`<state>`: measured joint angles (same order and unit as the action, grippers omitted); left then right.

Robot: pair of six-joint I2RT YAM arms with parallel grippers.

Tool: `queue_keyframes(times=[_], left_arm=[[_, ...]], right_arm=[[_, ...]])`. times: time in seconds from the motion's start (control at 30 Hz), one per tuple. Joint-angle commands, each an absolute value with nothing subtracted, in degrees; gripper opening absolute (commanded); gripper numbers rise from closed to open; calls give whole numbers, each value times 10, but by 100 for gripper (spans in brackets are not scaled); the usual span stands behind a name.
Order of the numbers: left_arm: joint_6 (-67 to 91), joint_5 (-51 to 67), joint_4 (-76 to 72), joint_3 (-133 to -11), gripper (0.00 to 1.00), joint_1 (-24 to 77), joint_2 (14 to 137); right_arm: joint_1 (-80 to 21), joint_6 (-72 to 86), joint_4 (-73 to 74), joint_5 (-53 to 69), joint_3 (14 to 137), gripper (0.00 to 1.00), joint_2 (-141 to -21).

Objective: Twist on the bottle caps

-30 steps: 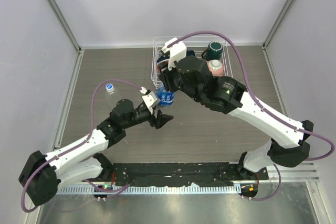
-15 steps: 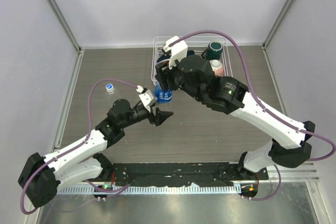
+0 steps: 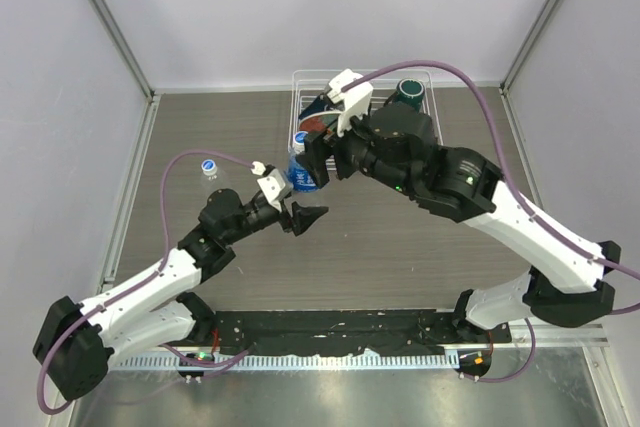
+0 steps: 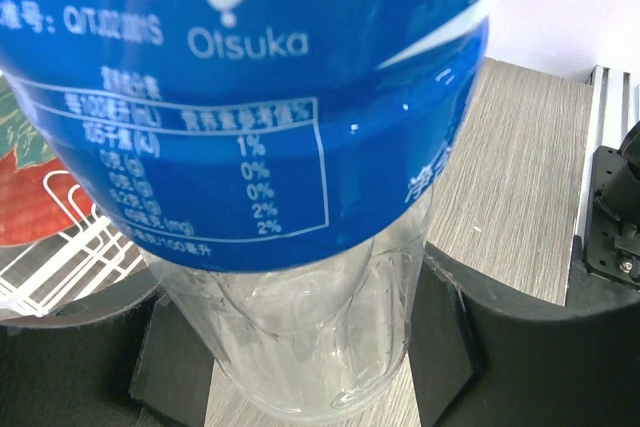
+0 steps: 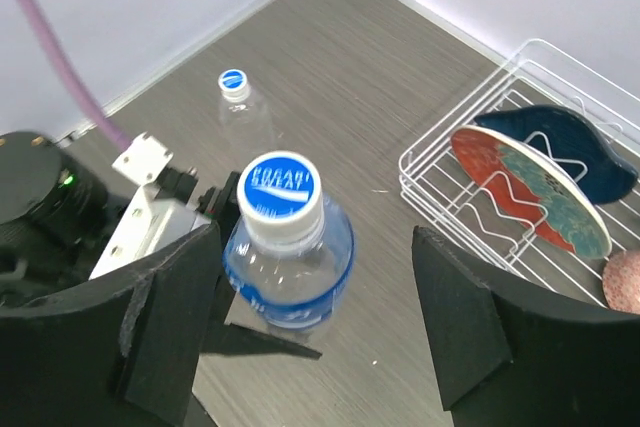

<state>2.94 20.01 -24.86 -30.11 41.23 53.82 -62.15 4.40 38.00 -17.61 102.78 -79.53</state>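
Note:
The blue-label bottle is held upright in the air over mid-table. A white cap with a blue top sits on its neck. My left gripper is shut on the bottle's clear lower part, one finger on each side; from above, the left gripper is just in front of the bottle. My right gripper hangs open above the cap, fingers wide apart and touching nothing; it is the right gripper in the top view. The plain bottle stands far left, with a cap on it.
A white wire dish rack stands at the back behind the bottle, holding plates and a dark green mug. The cage's walls and metal posts close in the table on three sides.
My right gripper has opened, let go of the cap and moved up slightly. My left gripper has lifted the bottle slightly.

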Motion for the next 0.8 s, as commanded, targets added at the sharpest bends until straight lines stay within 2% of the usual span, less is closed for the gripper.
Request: queue_keyframes(times=[0.0, 0.17, 0.3, 0.4, 0.53, 0.67, 0.77], left_arm=[[29, 215, -305, -315, 0, 406, 520], [35, 249, -308, -309, 0, 402, 516], [32, 293, -320, -306, 0, 401, 510], [33, 321, -320, -311, 0, 401, 511], [49, 359, -317, -323, 0, 401, 512], [73, 385, -311, -334, 0, 401, 513], [83, 414, -303, -342, 0, 401, 516]], right_arm=[[-617, 29, 388, -69, 1061, 83, -744], [-602, -10, 389, 90, 1060, 84, -700], [-531, -35, 388, 202, 1066, 84, -682], [-455, -26, 385, 283, 1082, 84, -696], [-405, -21, 379, 361, 1098, 84, -730], [-383, -38, 359, 507, 1104, 83, -750], [-378, -44, 341, 556, 1107, 83, -760]])
